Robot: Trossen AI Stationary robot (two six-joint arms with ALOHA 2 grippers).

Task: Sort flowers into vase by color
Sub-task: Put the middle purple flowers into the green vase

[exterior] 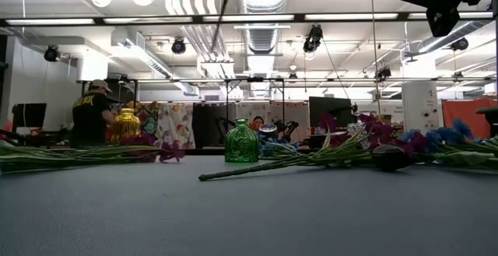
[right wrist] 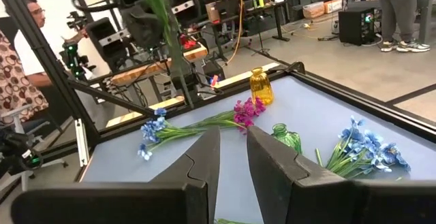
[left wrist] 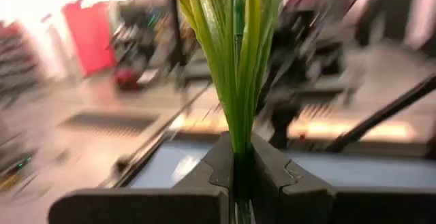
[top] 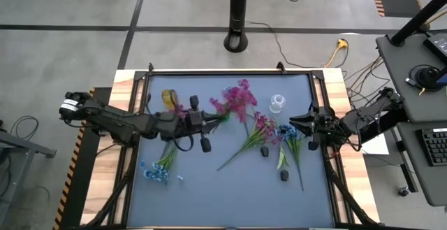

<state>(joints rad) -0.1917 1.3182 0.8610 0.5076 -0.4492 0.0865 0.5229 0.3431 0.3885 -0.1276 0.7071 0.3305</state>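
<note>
**Left gripper carries a pink sprig: aim the stem for a vase mouth**

High view: the left gripper (top: 225, 117) sits mid-table, its fingers clenched on the green stem of a pink sprig (top: 239, 96) whose blooms lie toward the far edge. The yellow vase (top: 168, 98) stands just behind the left arm; a clear vase (top: 277, 103) stands near the right gripper (top: 296, 123), which waits at the right side over more pink and blue flowers (top: 288, 133). A loose blue sprig (top: 155, 172) lies near the left front.

Low view: a green vase (exterior: 241, 142) stands mid-table, with stems lying flat on either side.

Left wrist view: the fingers (left wrist: 221, 166) pinch the stem bundle (left wrist: 238, 60) low, with the leaves rising straight.

Right wrist view: the right gripper is slightly parted and holds nothing.

To do this well, I judge the sprig should be lifted clear, turned stem-down and lowered squarely into one vase, with the grip kept firm until it seats.
</note>
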